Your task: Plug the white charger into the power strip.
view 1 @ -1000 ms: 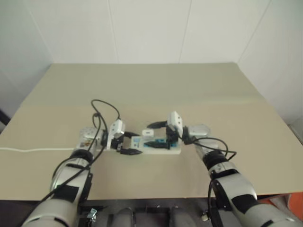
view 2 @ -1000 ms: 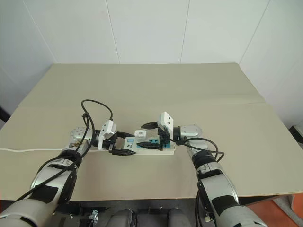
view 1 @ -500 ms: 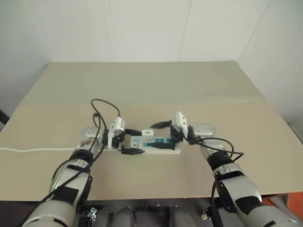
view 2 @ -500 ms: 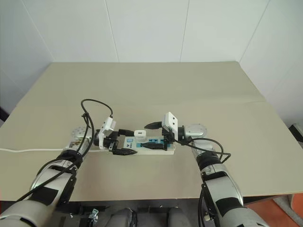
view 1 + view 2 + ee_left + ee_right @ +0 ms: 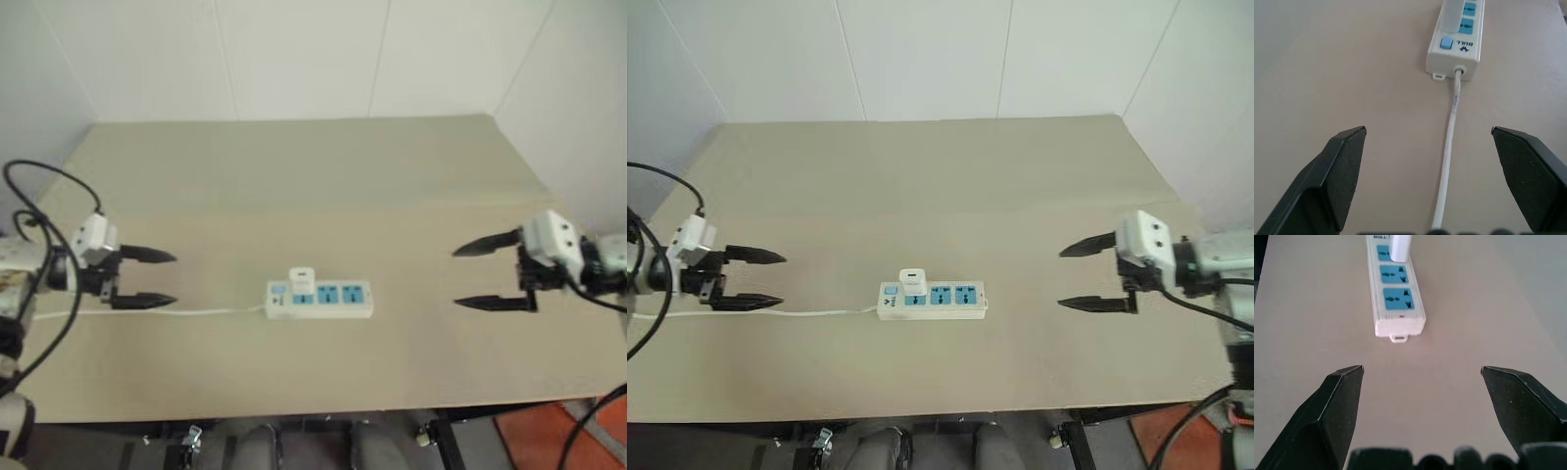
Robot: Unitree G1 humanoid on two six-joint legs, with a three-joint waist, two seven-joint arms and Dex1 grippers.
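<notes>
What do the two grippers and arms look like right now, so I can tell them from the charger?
Each gripper, left and right, has a small white boxy head with two long black fingers tapering to points; in the wrist views they look like broad black wedges. Behind the heads sit dark mounts and silver-grey wrist housings. Thin black cables loop along both arms.

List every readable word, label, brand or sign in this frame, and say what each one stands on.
"BULL", with a small logo mark beside it: printed on the switch end of the power strip, next to the blue switch, read in both wrist views.
Small red mark on the far end of the power strip: too small to read.
White charger, plugged into the socket nearest the switch: no readable text.
Left gripper and right gripper: no readable text.
</notes>
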